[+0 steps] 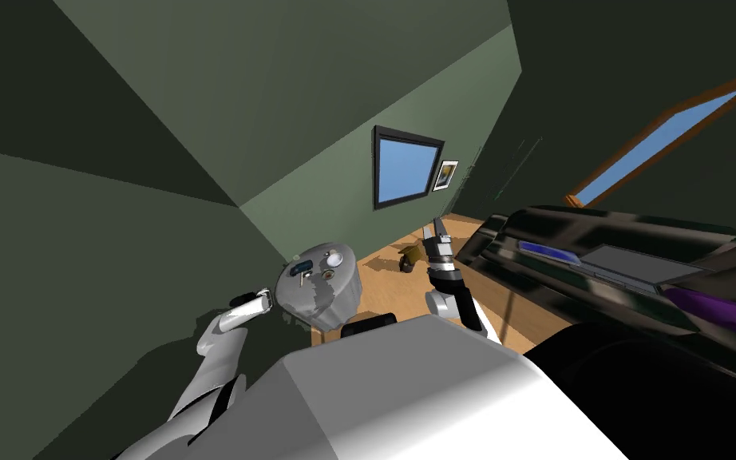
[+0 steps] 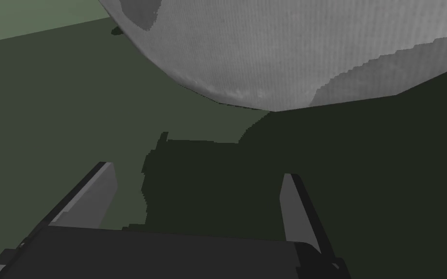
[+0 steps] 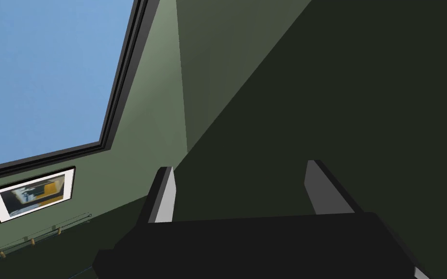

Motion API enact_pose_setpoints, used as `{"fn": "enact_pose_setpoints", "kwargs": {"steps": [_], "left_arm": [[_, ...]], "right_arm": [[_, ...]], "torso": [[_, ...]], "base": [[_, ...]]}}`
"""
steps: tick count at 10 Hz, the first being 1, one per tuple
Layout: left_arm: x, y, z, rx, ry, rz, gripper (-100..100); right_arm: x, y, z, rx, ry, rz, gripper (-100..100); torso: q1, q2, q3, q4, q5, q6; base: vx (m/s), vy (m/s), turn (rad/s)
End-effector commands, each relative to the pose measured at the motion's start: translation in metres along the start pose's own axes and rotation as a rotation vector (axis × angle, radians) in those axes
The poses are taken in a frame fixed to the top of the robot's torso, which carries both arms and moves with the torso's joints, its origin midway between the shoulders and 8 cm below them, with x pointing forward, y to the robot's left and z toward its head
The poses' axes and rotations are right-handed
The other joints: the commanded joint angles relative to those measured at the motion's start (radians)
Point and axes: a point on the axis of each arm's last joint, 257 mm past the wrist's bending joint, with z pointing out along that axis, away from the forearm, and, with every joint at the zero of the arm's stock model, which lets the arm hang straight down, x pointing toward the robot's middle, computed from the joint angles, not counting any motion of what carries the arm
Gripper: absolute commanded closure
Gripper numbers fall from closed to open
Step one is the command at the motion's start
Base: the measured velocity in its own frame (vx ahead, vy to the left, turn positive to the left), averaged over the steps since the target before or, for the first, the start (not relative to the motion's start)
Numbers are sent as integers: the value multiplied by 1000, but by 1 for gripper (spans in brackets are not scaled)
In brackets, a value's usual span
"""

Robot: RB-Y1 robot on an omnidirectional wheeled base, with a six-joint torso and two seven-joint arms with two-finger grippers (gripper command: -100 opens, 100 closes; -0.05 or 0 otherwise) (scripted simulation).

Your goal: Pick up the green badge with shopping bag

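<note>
A small dark green badge (image 1: 302, 266) lies on top of a round grey table (image 1: 318, 302) just ahead of me. Beside it on the tabletop are a white ball (image 1: 332, 259), a brown round piece (image 1: 328, 275) and a thin stick (image 1: 300, 279). My left gripper (image 1: 261, 295) is low at the table's left side. In the left wrist view it is open (image 2: 198, 193), with nothing between its fingers, facing the table's curved grey wall (image 2: 290, 48). The badge is hidden from that camera. My right gripper (image 1: 432, 233) is raised to the table's right and stands open (image 3: 239, 189).
A green wall runs close along the left, behind the table. A large glossy black piece of furniture (image 1: 638, 271) takes up the right side. A small brown object (image 1: 410, 255) lies on the wooden floor (image 1: 382, 279) beyond the table.
</note>
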Motion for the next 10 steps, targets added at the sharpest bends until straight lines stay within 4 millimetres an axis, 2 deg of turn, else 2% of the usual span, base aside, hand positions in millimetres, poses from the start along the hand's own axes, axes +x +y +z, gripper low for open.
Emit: {"fn": "enact_pose_setpoints", "kwargs": {"steps": [1, 3, 4, 5, 6, 7, 8, 9, 10], "left_arm": [[-6, 21, 4, -75, -7, -19, -100], [-11, 23, 6, -124, -8, -50, -100], [-12, 33, 6, -153, -10, -52, -100], [-14, 26, 6, -180, -6, -82, -100], [-15, 42, 6, -222, -10, -86, -100], [-15, 34, 5, -247, -2, -115, -100], [-17, 50, 5, -288, -5, -120, -100], [-16, 44, 3, -315, 5, -150, -100], [-16, 57, 2, -351, 2, -154, -100]], "right_arm": [[0, 0, 0, 0, 0, 0, 0], [0, 0, 0, 0, 0, 0, 0], [0, 0, 0, 0, 0, 0, 0], [0, 0, 0, 0, 0, 0, 0], [0, 0, 0, 0, 0, 0, 0], [0, 0, 0, 0, 0, 0, 0], [0, 0, 0, 0, 0, 0, 0], [0, 0, 0, 0, 0, 0, 0], [0, 0, 0, 0, 0, 0, 0]], "torso": [[0, 0, 0, 0, 0, 0], [-1, -1, 0, 0, 0, -2], [-1, -1, -1, 0, 0, 0], [-1, -1, -1, 0, 0, -1], [-1, -1, 0, 0, 0, 0], [-1, -1, 0, 0, 0, -1], [-2, -1, -1, 0, 0, 0], [-2, -1, -1, 0, 0, -2], [-2, -1, -1, 0, 0, -1]], "base": [[-24, 37, -135], [-10, 15, -111], [-12, 20, -154], [-18, 19, -238], [-16, 21, -109], [-13, 13, -248], [-12, 15, -114], [-11, 8, -174], [-6, 9, -118]]}}
